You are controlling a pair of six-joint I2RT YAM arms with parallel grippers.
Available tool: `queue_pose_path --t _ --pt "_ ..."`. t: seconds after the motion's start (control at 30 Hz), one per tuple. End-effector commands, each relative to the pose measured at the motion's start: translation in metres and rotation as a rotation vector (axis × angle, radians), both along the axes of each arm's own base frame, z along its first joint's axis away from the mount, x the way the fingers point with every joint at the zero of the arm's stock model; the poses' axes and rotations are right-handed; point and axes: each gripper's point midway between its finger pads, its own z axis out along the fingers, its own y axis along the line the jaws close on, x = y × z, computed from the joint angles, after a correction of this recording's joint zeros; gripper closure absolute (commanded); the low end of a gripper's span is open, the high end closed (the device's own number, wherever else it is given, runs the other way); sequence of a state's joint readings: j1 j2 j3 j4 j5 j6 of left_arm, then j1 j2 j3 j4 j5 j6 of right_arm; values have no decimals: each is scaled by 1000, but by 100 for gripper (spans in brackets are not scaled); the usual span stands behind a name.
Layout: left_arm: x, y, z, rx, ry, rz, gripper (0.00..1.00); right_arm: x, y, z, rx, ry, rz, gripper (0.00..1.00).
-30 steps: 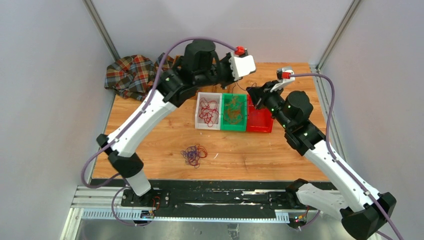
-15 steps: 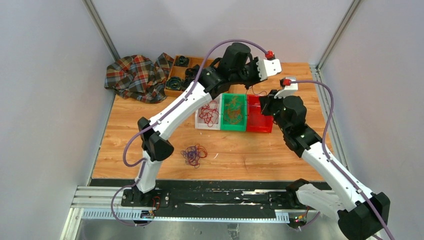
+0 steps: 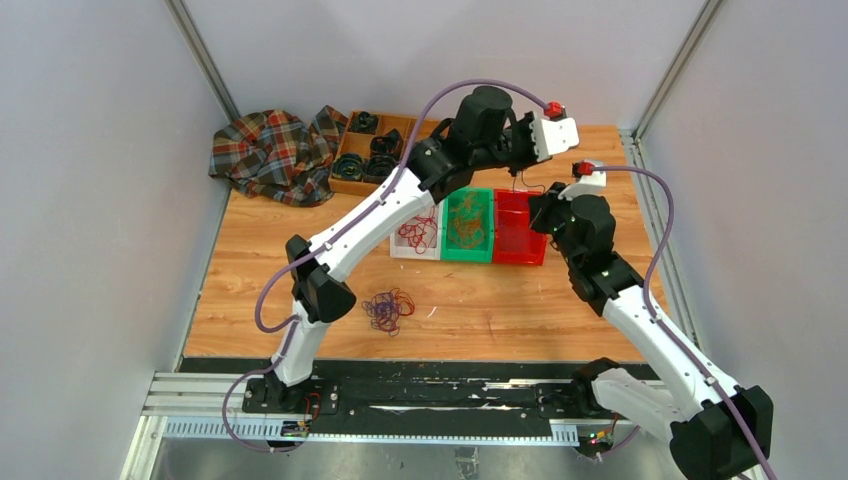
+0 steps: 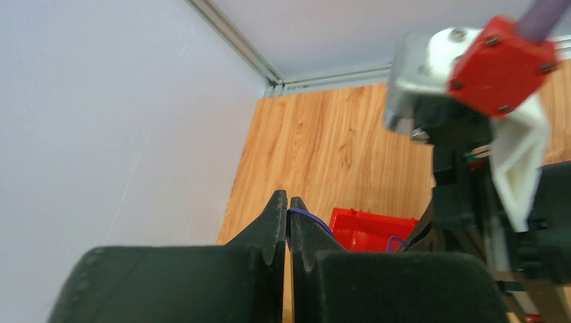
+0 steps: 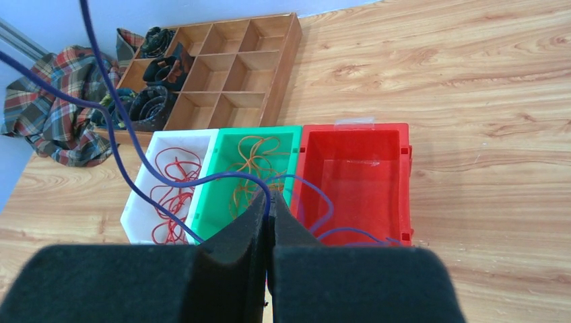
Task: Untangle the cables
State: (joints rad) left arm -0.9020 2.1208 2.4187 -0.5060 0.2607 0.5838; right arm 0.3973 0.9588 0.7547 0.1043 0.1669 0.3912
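A thin purple-blue cable runs between both grippers above the bins. My left gripper is shut on one end of it, held high over the far table. My right gripper is shut on the same cable over the green bin and red bin; loops of it hang into the red bin. Red cables lie in the white bin, orange-tan cables in the green bin. A tangle of red and purple-blue cables lies on the table in front.
A wooden divided tray holding black coiled rings stands at the back left, beside a plaid cloth. The right wrist camera mount is close to my left gripper. Walls enclose the table on three sides.
The left arm has swung right and stretched out, carrying its gripper from above the green bin to beyond the red bin. The right gripper has shifted slightly right and to the front.
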Motion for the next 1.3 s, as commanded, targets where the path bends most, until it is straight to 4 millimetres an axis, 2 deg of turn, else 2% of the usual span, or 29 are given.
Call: queue_pose_path --t 0.0,0.07,0.17,0.33,0.5,0.63,0.8,1.07,1.13,1.17,1.27 --pt "-30 -7 52 -96 -123 -72 100 0 -1 16 72 -51 6 99" --pt "-33 -9 52 -99 -128 -81 100 0 0 18 79 -53 11 99" --pt "-31 -13 38 -64 -117 -82 100 1 2 14 79 -37 22 99" --pt "-18 -17 12 -27 -117 -45 100 0 -1 0 75 3 2 99" --pt "-4 -23 -2 -66 -90 -4 99 3 -7 -12 67 -6 -29 99" --pt "11 -29 -12 -102 -59 26 100 10 -12 -29 59 11 -65 99" --pt "21 -32 -13 -136 -54 35 100 20 -14 -45 45 48 -85 100" --pt "48 -19 -34 -111 -36 127 100 46 -1 -59 65 67 -71 99" --pt "53 -20 -37 -135 -4 153 100 52 -1 -66 54 92 -77 95" --pt "54 -21 -40 -135 2 157 100 52 -1 -71 45 116 -82 89" --pt "60 -21 -51 -116 11 173 100 45 -7 -84 27 169 -104 61"
